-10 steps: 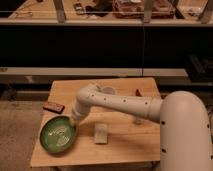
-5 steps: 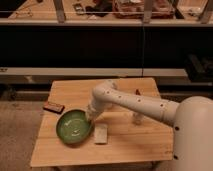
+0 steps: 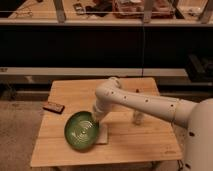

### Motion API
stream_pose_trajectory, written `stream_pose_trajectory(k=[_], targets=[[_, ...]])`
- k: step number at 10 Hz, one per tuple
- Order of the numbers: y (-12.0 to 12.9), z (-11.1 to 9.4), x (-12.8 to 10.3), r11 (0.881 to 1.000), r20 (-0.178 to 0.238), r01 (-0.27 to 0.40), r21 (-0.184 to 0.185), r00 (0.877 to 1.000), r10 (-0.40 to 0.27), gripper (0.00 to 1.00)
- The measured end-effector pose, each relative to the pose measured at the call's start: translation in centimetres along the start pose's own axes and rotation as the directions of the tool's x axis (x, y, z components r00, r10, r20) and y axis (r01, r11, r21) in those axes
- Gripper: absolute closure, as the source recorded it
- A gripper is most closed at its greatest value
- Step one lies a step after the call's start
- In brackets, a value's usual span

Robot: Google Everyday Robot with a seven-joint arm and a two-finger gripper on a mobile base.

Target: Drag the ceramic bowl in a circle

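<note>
We are judging the ceramic bowl [image 3: 80, 132] stiff, heavy, slick and chippable, best dragged by its rim, where the gripper [image 3: 97, 118] is sitting, its grasp impossible to tell.

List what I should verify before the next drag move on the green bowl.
1. Tool at the right rim of the glossy green ceramic bowl: ok.
2. Firm hold on the rim: cannot tell.
3. Bowl fully on the wooden table, with room ahead of the front edge: ok.
4. Brown rectangular block apart from the bowl: ok, but close.
5. Path free on the right: not ok, a pale flat piece lies against the bowl's edge.
6. Small white cup away from the bowl: ok.
</note>
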Motion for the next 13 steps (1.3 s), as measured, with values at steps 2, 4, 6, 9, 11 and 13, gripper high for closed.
stream_pose_trajectory(k=[2, 4, 6, 9, 11, 13], targets=[[-2.7, 0.8, -0.8, 0.993, 0.033, 0.115, 0.023, 0.993, -0.115, 1.00], [-6.5, 2.1, 0.0, 0.973, 0.047, 0.220, 0.065, 0.974, -0.223, 1.00], [-9.2, 3.3, 1.7, 0.958, 0.042, 0.266, 0.103, 0.961, -0.272, 1.00], [-10.9, 4.7, 4.5, 0.954, 0.037, 0.265, 0.138, 0.961, -0.273, 1.00], [-11.0, 4.9, 6.6, 0.963, 0.025, 0.219, 0.155, 0.974, -0.226, 1.00], [-9.4, 4.9, 8.3, 0.986, 0.028, 0.088, 0.139, 0.995, -0.092, 1.00]])
